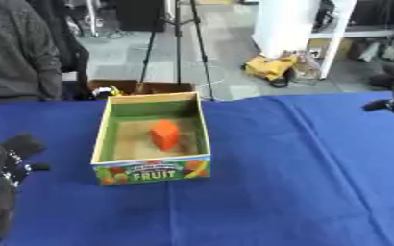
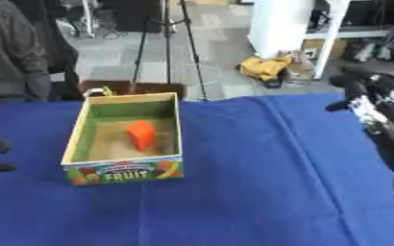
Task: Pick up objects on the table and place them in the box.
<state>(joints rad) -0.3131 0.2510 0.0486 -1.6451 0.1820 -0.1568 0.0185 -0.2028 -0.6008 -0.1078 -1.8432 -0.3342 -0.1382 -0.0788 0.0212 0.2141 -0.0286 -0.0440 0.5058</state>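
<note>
Box [image 1: 153,144]: open-topped cardboard tray, green inner walls, tan floor, printed fruit label on the near wall; stands left of centre on the counter [image 1: 301,168], long axis running left to right. Contents: one orange block [image 1: 164,134], matte, cube-shaped, standing on the box floor slightly right of middle, apart from the walls. Counter: covered in blue cloth, smooth with a few soft creases; no other loose object shows on it in either view. Left hand [image 1: 7,158]: black, at the near left edge, left of the box and the nearer of the two; fingers partly curled, holding nothing. Right hand [image 2: 360,103]: black with silver parts, at the far right edge, well apart from the box; finger state cannot be told. Judgement: with the block already inside, nothing visible remains to pick up
</note>
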